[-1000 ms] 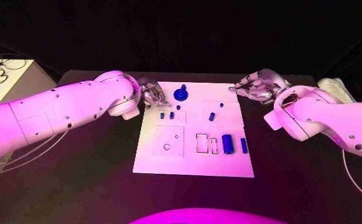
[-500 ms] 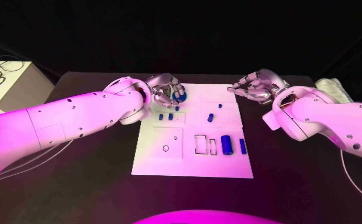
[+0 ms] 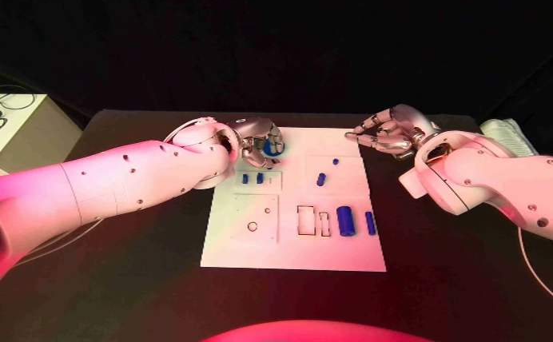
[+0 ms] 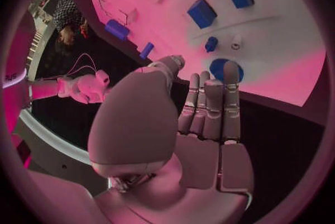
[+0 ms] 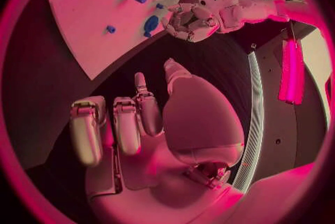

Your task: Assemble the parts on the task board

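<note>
- One big black worktop (image 3: 138, 270) carries everything, with the white task board (image 3: 346, 254) lying flat in the middle of it, between the two arms.
- Both arms reach in from the sides. The left hand (image 3: 256, 141) hovers over the far left corner of the board, fingers spread apart with nothing in them as far as I can tell; in the left wrist view they stretch out straight above the board.
- The right hand (image 3: 391, 134) hangs just off the board's far right corner, over bare worktop, well apart from any part. Its fingers are loosely curled but apart, gripping nothing.
- The round blue part (image 3: 273, 147) sits near the board's far edge, right at the left hand's fingertips and partly hidden by them. I can't tell if they're touching it yet.
- Handling guess: looks like a small stiff plastic disc with a knob on it, light and probably a bit slick, so I'd pinch it by the rim or knob rather than scoop it.
- The blue cylinder (image 3: 346, 220) lies on its side nearer the robot, next to the slim blue bar (image 3: 371, 222). It'd likely roll if nudged.
- The two small blue blocks (image 3: 252, 178) sit just nearer the robot than the left hand; tiny, so fingertip work only.
</note>
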Motion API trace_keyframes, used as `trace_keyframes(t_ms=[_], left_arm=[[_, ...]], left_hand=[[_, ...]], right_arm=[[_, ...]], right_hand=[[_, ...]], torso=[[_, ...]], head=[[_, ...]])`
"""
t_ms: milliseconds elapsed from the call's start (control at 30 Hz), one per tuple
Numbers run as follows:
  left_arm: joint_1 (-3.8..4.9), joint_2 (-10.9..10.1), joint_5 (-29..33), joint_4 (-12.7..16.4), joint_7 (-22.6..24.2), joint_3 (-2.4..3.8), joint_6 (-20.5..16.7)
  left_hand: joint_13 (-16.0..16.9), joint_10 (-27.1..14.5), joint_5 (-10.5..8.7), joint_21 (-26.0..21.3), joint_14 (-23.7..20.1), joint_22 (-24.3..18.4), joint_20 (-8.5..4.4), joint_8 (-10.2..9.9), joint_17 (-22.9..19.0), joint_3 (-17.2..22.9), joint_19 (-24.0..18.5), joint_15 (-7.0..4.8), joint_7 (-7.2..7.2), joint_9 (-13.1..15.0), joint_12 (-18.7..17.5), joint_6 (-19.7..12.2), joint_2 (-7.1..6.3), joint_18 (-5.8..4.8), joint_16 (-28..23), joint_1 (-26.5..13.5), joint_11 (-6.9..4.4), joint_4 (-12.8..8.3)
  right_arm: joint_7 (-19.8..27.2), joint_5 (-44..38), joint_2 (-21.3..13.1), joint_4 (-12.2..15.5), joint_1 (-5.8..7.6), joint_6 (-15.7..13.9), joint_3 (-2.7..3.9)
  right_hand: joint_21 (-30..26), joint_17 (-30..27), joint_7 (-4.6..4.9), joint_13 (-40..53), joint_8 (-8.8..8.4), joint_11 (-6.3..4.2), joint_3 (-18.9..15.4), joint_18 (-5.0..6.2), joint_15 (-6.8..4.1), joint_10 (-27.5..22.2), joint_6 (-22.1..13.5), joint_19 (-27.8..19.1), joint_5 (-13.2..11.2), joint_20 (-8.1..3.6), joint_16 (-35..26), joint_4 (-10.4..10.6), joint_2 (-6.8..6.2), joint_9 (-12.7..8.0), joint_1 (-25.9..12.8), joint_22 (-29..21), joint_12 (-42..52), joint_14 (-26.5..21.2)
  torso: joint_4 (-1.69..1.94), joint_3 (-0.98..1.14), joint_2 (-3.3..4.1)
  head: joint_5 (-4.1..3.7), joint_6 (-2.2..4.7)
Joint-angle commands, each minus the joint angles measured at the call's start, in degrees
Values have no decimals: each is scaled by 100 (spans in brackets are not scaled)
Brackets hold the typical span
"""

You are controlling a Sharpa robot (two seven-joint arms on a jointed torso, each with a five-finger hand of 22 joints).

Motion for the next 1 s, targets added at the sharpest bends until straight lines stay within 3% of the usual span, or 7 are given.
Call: trace_keyframes(t_ms=[33, 433, 1000], left_arm=[[-5, 51, -405, -65, -214, -6, 390], [-42, 192, -543, -293, -367, -31, 494], [-69, 236, -539, -365, -428, -38, 763]], left_hand=[[-54, 67, -1, 43, 89, 21, 3, -40, 53, -27, 43, -2, -9, -64, -57, 89, 12, 80, 89, 85, 0, 16], [-236, 235, 7, 144, 223, 92, -17, -134, 110, 24, 77, -18, 29, -255, -206, 245, 37, 80, 312, 214, -20, 19], [-366, 487, 2, 254, 386, 178, -35, -197, 261, 98, 75, -51, 22, -395, -301, 396, 68, 82, 555, 284, -65, 12]], right_arm=[[84, -15, 6, 4, -3, 16, 0], [75, -28, 12, 8, -3, 17, 0], [66, -41, 12, 13, -3, 19, 0]], right_hand=[[-23, 1255, -5, 611, 24, -15, -11, -66, 24, -26, -42, 572, -1, 10, -39, -13, 48, -7, 20, 1466, -13, 542], [-23, 1255, -5, 611, 24, -15, -11, -66, 24, -26, -42, 572, -1, 10, -39, -13, 48, -7, 20, 1466, -13, 542], [-23, 1255, -5, 611, 24, -15, -11, -66, 24, -26, -42, 572, -1, 10, -39, -13, 48, -7, 20, 1466, -13, 542]], torso=[[0, -2, -1], [0, -6, 2], [6, 0, -6]], head=[[-4, -5], [-24, -23], [-37, -37]])
